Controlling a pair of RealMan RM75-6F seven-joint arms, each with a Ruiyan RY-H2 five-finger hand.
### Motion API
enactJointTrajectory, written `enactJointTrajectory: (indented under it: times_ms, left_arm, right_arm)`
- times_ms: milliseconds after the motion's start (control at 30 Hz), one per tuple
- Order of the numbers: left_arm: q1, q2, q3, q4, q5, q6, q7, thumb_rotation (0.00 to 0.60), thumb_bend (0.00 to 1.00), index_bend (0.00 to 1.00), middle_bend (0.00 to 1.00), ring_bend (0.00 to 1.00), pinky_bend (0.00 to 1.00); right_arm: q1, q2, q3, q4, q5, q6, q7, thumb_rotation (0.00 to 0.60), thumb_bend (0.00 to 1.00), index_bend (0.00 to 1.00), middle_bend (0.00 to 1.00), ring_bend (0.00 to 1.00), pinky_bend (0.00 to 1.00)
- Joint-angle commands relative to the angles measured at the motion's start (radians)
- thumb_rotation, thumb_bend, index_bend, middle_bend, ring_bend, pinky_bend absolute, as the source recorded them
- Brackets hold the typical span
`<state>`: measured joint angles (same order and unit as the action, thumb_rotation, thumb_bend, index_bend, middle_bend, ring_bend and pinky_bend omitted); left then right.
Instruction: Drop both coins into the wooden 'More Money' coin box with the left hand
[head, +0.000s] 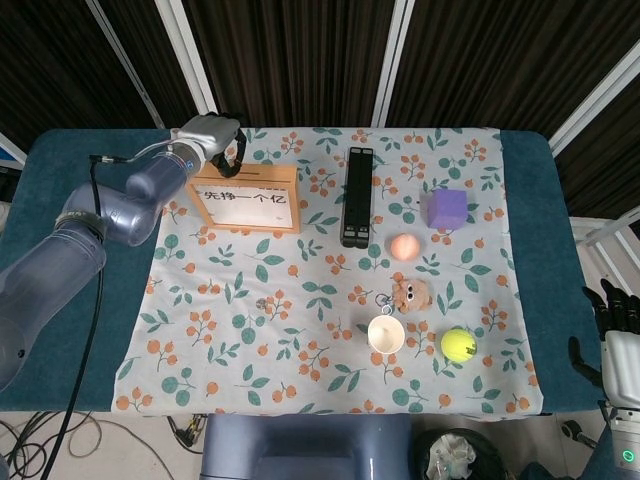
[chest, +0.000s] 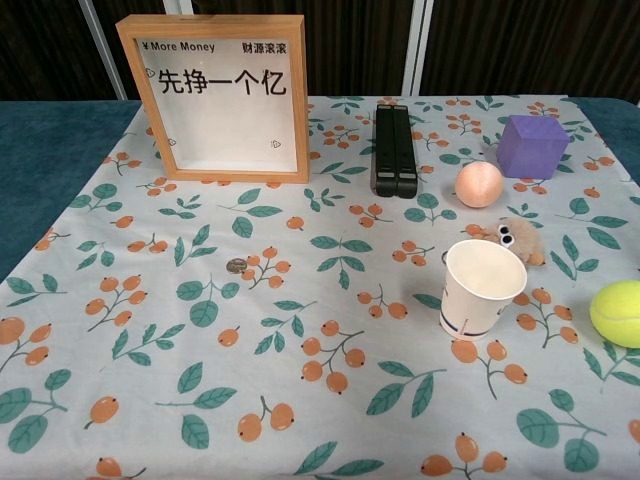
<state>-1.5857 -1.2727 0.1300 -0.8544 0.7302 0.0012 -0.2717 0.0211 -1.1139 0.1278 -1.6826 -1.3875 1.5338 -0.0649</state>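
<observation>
The wooden 'More Money' coin box (head: 246, 199) (chest: 224, 95) stands upright at the back left of the floral cloth. My left hand (head: 226, 148) hovers just over the box's top rear edge with its dark fingers curled downward. The frames do not show whether anything is pinched in them. One small coin (head: 261, 301) (chest: 236, 265) lies flat on the cloth in front of the box. No second coin is visible. My right hand (head: 616, 322) hangs off the table's right edge, far from the box, fingers apart and holding nothing.
A black folded stand (head: 356, 196) lies right of the box. Further right are a purple cube (head: 447, 209), a peach ball (head: 403, 246), a brown plush toy (head: 409, 293), a paper cup (head: 386, 334) and a tennis ball (head: 458, 345).
</observation>
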Motion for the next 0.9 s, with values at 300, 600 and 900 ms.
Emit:
enactJointTrajectory:
  times_ms: [300, 600, 900]
  left_arm:
    - [-0.019, -0.015, 0.048, -0.011, 0.013, 0.031, -0.046, 0.600, 0.52, 0.63, 0.00, 0.00, 0.00]
    - [-0.036, -0.035, 0.094, -0.005, 0.016, 0.042, -0.074, 0.600, 0.51, 0.60, 0.00, 0.00, 0.00]
    - [-0.048, -0.042, 0.115, -0.006, 0.019, 0.049, -0.093, 0.600, 0.50, 0.57, 0.00, 0.00, 0.00]
  right_arm:
    - [-0.002, 0.002, 0.001, -0.002, 0.000, 0.002, 0.005, 0.600, 0.51, 0.15, 0.02, 0.00, 0.00]
    - [-0.002, 0.004, 0.001, -0.004, 0.001, 0.001, 0.008, 0.600, 0.51, 0.15, 0.02, 0.00, 0.00]
    - [-0.002, 0.003, 0.002, -0.004, 0.002, 0.001, 0.009, 0.600, 0.51, 0.15, 0.02, 0.00, 0.00]
